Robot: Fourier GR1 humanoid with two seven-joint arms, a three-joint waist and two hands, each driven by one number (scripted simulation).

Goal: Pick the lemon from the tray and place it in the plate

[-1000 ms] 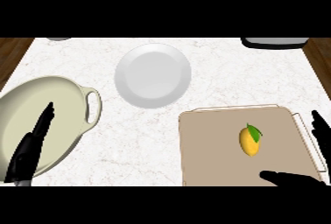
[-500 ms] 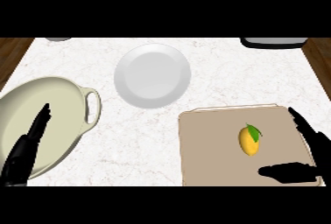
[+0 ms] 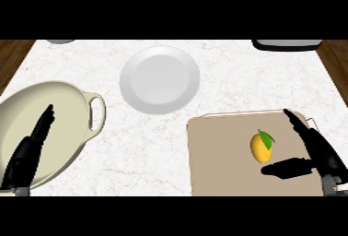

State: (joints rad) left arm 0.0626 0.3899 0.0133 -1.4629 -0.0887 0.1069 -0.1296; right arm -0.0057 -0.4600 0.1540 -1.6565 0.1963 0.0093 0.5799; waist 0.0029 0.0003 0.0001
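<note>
Since half a second ago the right hand (image 3: 319, 154) has slid inward over the tray (image 3: 217, 161), towards the lemon (image 3: 260, 148); the left hand (image 3: 27, 152) has hardly shifted. The lemon is yellow, oval and stood on end in the view, with one green leaf at its upper right. It lies on the right half of the tray, gripped by nothing. The right hand is released, with its fingers straight along the tray's right side and its thumb spread, the thumb tip just below the lemon. The left hand is also released and rests fingers-up over a cream dish (image 3: 41, 101) with a side handle. On the bench (image 3: 136, 138) there is one lemon, one tray, one white plate (image 3: 159, 78) and one dish, and the plate sits well apart from the tray, up and to the left.
</note>
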